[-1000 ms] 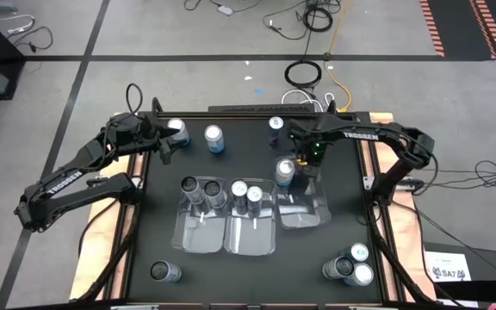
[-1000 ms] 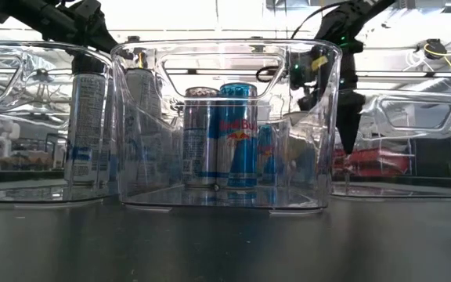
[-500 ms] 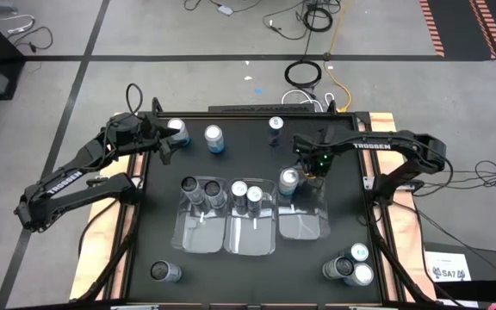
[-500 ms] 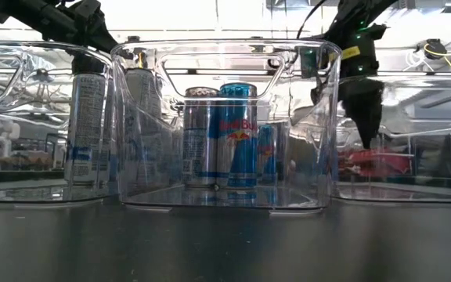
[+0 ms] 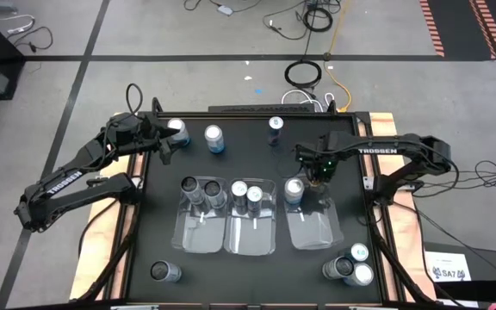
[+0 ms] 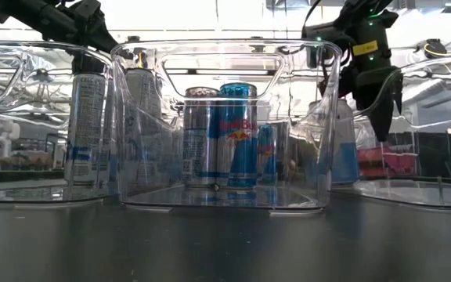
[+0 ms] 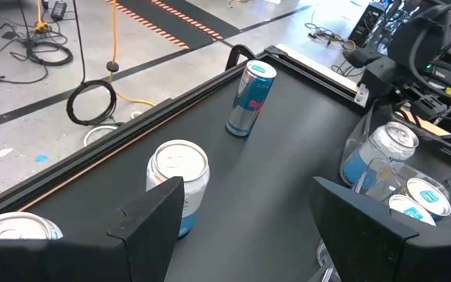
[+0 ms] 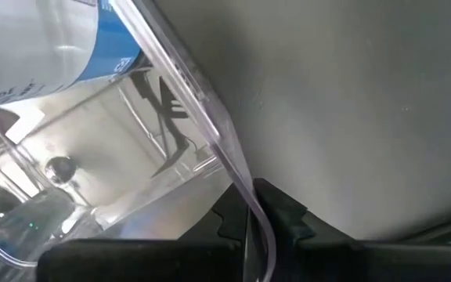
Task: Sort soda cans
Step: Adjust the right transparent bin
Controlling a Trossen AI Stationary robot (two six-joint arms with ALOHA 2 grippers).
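Observation:
Three clear bins stand side by side mid-table. The left bin (image 5: pixel 201 226) and the middle bin (image 5: pixel 251 228) each hold two upright soda cans. In the right bin (image 5: pixel 317 228) stands one blue-and-white can (image 5: pixel 294 189). My right gripper (image 5: pixel 320 178) points down, shut on that bin's far wall. My left gripper (image 5: pixel 164 143) hangs open at the far left beside a silver-white can (image 5: pixel 177 129), with nothing between its fingers (image 7: pixel 151 219). Loose cans stand upright on the table: three at the far edge (image 5: pixel 214 138) (image 5: pixel 275 127), others near the front corners. My right gripper pinches the right bin's far wall just under its rim (image 8: pixel 237 176), one finger inside the bin and one outside. The fingers (image 6: pixel 384 110) come from above, pointing down. The bin's bottom stays on the table, with the can upright inside.
One can (image 5: pixel 165 272) stands at the near left corner. A cluster of three cans (image 5: pixel 351 267) stands at the near right corner. Wooden rails edge the black table on both sides. Bare black surface lies between the bins and the far cans.
My right gripper has moved toward the table's right edge and a little nearer, drawing the right bin with it. The bin and its can have slid to the right, away from the middle bin.

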